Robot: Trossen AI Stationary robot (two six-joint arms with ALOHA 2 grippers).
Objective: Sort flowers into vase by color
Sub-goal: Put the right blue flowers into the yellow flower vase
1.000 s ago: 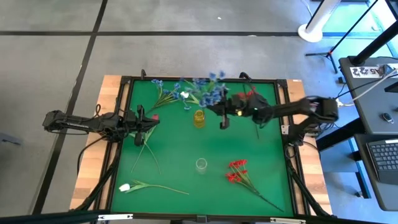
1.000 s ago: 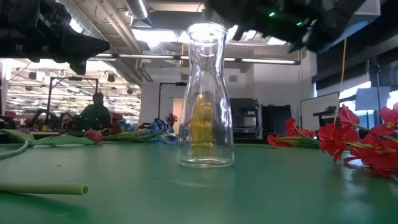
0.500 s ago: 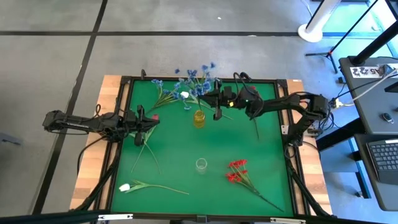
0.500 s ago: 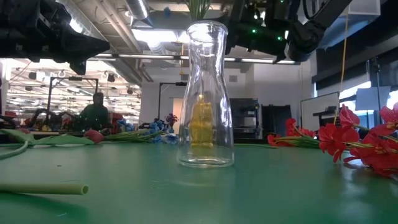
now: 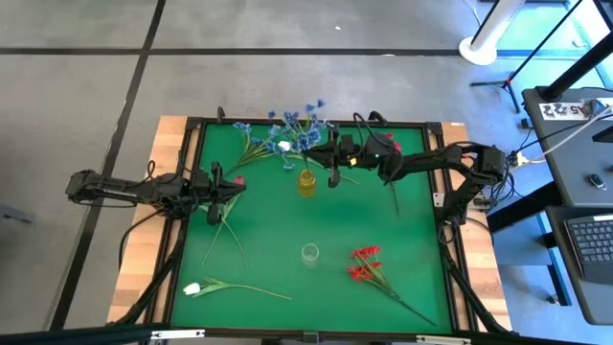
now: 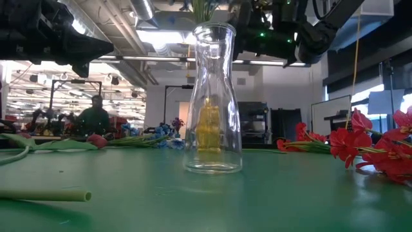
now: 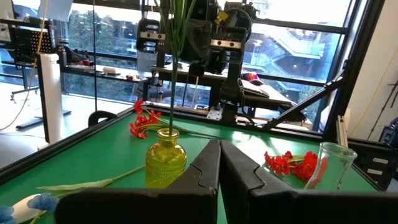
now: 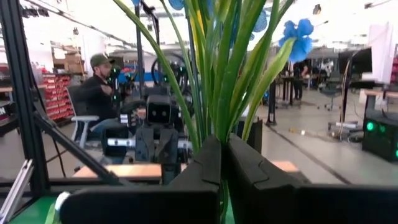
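From above, the green worktop (image 5: 278,220) carries two vases along its middle line: a yellow vase (image 5: 306,182) toward the far side and a clear glass vase (image 5: 309,254) nearer. The right gripper (image 5: 330,165) reaches in from the right to a spot just beside the yellow vase, its jaws closed on the stems of a blue spray (image 5: 305,129) whose blossoms fan out toward the far edge. More blue flowers (image 5: 251,139) lie on the worktop at the far left. The left gripper (image 5: 216,189) waits at the left side, jaws closed and holding nothing, above a loose green stem (image 5: 226,230). A white tulip (image 5: 194,287) lies near the left corner closest to the viewer, and a red spray (image 5: 366,265) lies right of the clear vase.

At table height, the clear glass vase (image 6: 212,103) stands upright in the centre with the yellow vase (image 6: 208,130) seen through it. Red blossoms (image 6: 380,151) lie at the right, a dark pink bud (image 6: 96,140) at the left. A person (image 6: 94,118) sits in the room behind.

The left wrist view shows the yellow vase (image 7: 165,163) with green stems (image 7: 176,62) hanging straight over its mouth from the right arm's gripper; whether they reach inside I cannot tell. The clear vase (image 7: 328,169) and red flowers (image 7: 287,163) stand beyond.

The right wrist view shows green stems (image 8: 214,81) clamped between the closed fingers (image 8: 193,174), with a blue blossom (image 8: 297,34) above.
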